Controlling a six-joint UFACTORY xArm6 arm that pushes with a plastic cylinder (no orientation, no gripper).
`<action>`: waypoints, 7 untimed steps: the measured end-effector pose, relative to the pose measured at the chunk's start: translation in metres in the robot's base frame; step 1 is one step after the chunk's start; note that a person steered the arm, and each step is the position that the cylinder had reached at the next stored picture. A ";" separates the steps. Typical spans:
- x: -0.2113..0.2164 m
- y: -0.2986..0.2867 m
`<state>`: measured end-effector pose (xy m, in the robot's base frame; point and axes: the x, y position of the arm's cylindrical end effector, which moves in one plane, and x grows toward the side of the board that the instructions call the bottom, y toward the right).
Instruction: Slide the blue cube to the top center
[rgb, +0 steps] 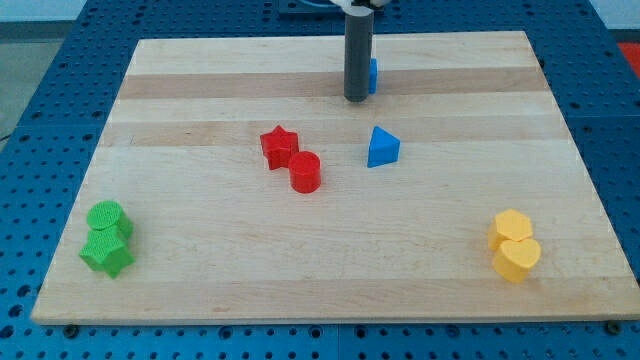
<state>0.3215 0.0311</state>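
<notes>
While no jaws show, my tip sits at top centre of the wooden surface, touching the small blue cube half-hidden behind it on the view's right

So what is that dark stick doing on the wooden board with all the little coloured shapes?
That stick is the end of a robot arm. It holds nothing; it only pushes. My tip sits near the view's top middle, right beside the blue cube, which peeks out behind the rod. One camera looks down at the wooden board. Also on it: a blue triangular block, a red star touching a red cylinder, two green blocks and two yellow blocks.
</notes>
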 end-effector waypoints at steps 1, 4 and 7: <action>0.005 0.000; -0.018 0.018; -0.081 -0.017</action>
<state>0.2402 0.0137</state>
